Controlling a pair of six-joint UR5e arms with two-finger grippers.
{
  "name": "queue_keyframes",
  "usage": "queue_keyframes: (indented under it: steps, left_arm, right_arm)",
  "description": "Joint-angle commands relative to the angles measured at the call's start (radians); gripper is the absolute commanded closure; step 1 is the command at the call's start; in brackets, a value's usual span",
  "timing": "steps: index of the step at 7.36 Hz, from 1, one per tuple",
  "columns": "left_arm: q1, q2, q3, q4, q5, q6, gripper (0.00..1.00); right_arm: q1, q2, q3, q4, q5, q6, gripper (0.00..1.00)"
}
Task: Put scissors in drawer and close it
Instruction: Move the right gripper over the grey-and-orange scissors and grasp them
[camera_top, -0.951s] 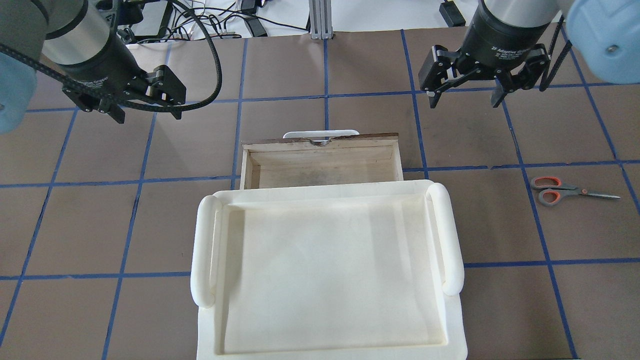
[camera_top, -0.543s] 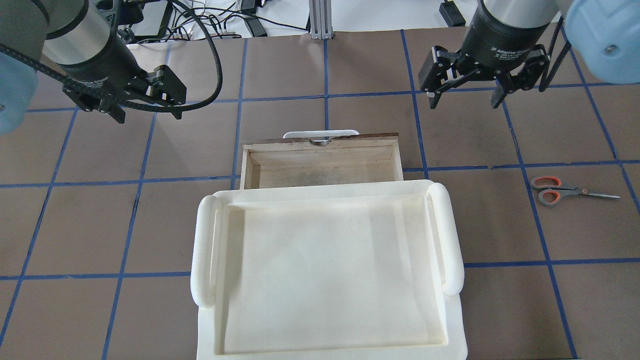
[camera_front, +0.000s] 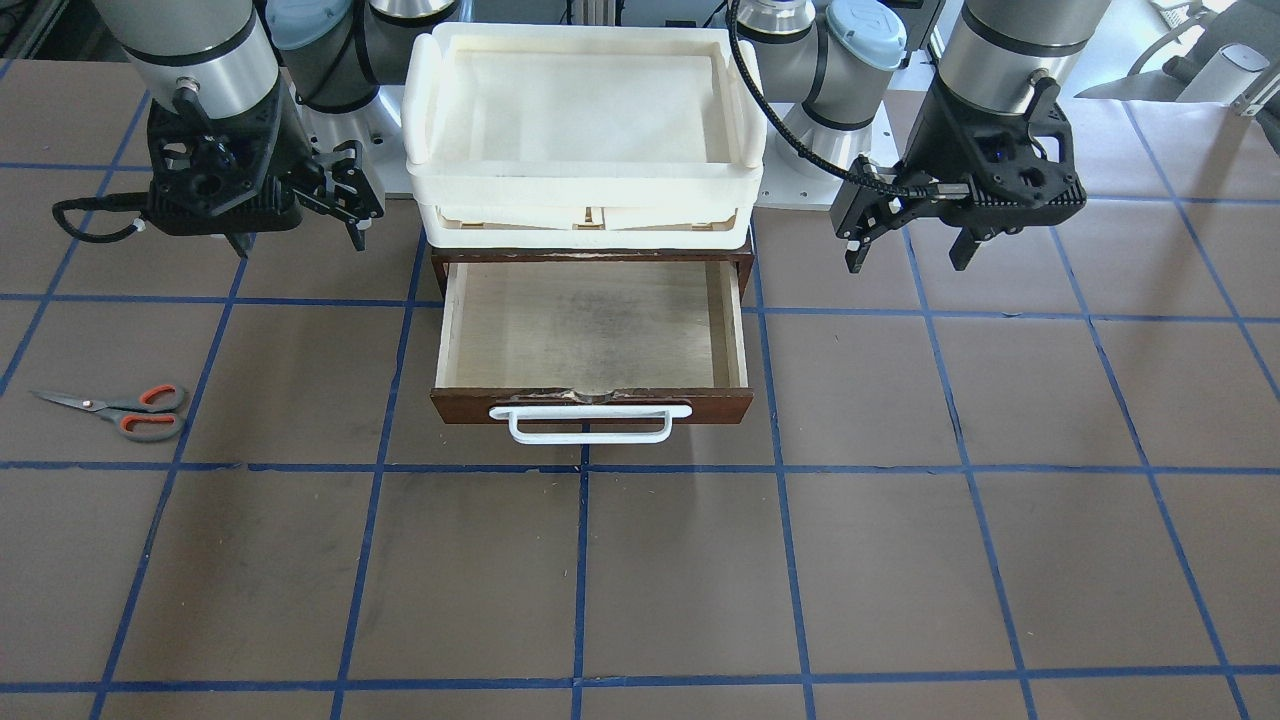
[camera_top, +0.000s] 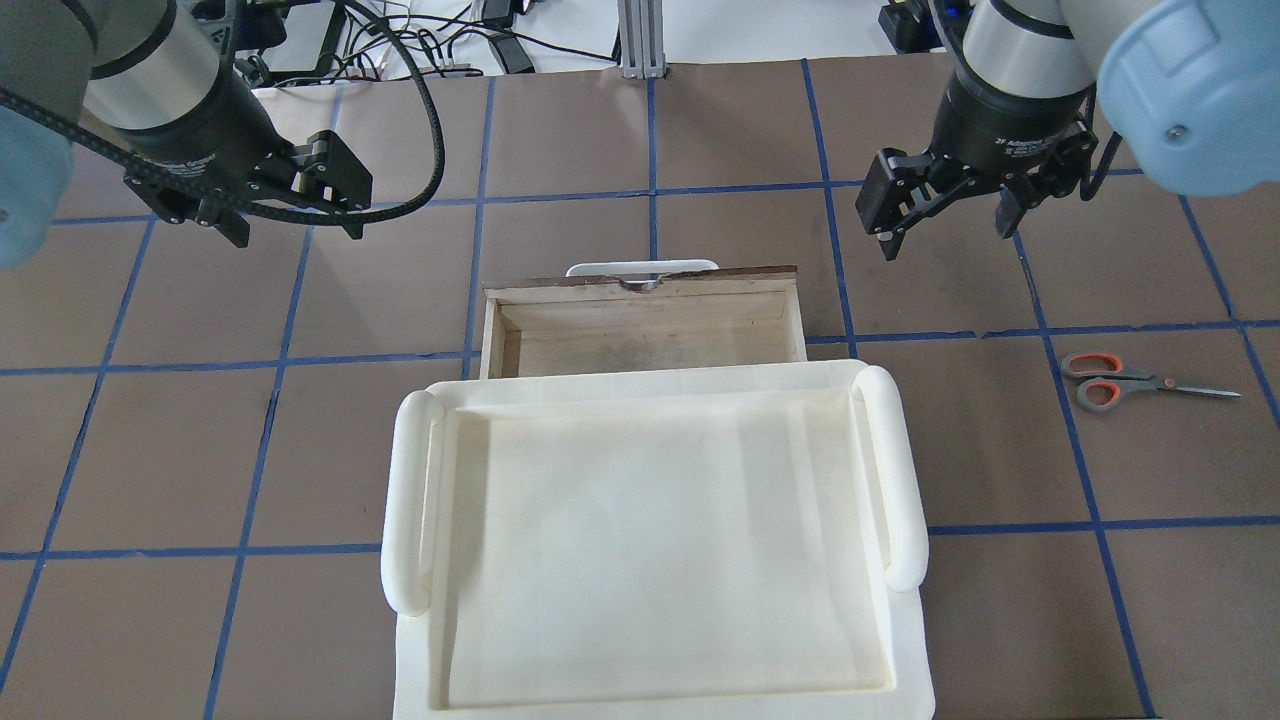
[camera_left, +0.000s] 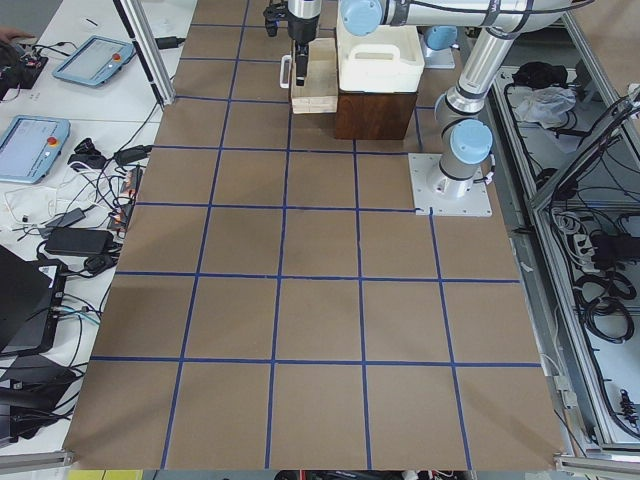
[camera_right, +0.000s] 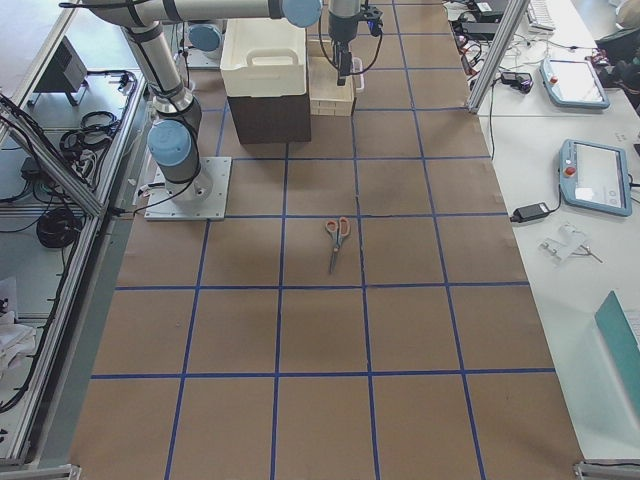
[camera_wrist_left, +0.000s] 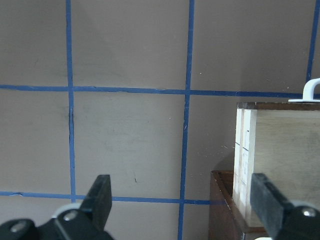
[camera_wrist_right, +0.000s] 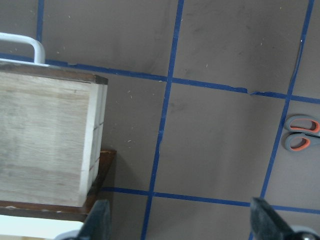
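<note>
Scissors (camera_top: 1145, 381) on table (camera_top: 960, 440), well apart from open drawer (camera_top: 645, 345)

The scissors (camera_wrist_right: 301, 133) are cut off at the right wrist view's edge.

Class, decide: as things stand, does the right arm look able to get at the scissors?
Probably yes. The scissors lie flat on the table on that arm's side, nothing over or beside them, and the right gripper hangs open nearby.

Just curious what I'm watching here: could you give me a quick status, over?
Left gripper, right gripper open, empty. Scissors on table, untouched. Drawer open, bare inside. Nothing lies between right gripper and scissors.
</note>
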Motion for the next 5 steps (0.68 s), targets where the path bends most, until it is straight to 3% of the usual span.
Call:
queue_keyframes:
  steps: [1, 3, 5]
  left_arm:
    - [0.001, 0.001, 0.0, 0.0, 0.002, 0.001, 0.0]
    - [0.0, 0.001, 0.0, 0.0, 0.0, 0.001, 0.0]
    - [0.0, 0.001, 0.0, 0.001, 0.0, 0.001, 0.0]
  right_arm:
    - [-0.109, 0.021, 0.126, -0.073, -0.029, -0.206, 0.0]
    - [-0.258, 0.023, 0.255, -0.16, -0.043, -0.5, 0.0]
    - [-0.355, 0.039, 0.337, -0.294, -0.131, -0.763, 0.0]
